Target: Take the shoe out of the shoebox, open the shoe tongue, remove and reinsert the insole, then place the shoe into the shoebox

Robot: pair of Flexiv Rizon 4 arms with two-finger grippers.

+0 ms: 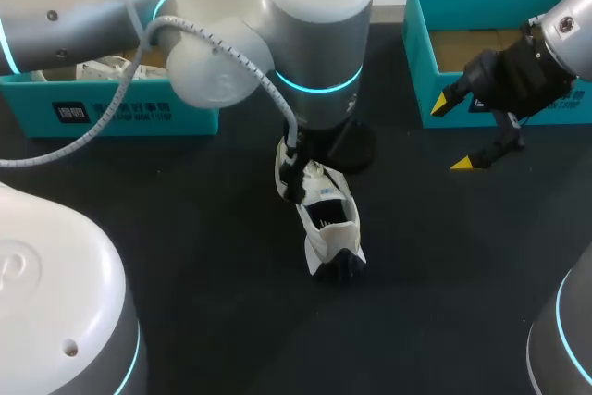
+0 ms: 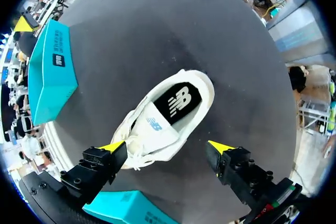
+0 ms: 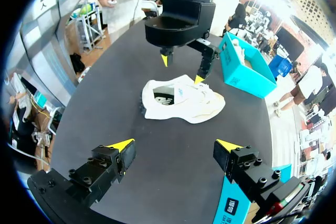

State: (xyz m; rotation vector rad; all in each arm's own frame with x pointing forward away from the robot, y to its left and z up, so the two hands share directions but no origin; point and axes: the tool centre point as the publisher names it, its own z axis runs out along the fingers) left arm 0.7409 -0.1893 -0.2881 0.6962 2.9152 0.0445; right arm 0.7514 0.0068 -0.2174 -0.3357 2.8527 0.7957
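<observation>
A white shoe [image 1: 326, 221] lies on the black table, its black insole [image 2: 178, 100] showing inside and its tongue [image 2: 153, 127] lying back from the laces toward the opening. My left gripper [image 2: 167, 148] hangs open just above the shoe's laced front, one finger to each side, holding nothing. Seen from the right wrist, my left gripper [image 3: 182, 69] stands over the shoe [image 3: 181, 98]. My right gripper [image 1: 467, 131] is open and empty, off to the right beside the teal shoebox [image 1: 499, 108]. In its own view the right gripper [image 3: 176, 145] is well short of the shoe.
A second teal shoebox [image 1: 111, 108] with another white shoe inside stands at the back left, under my left arm [image 1: 319, 34]. The right box shows a bare brown bottom. Bare table lies in front of the shoe.
</observation>
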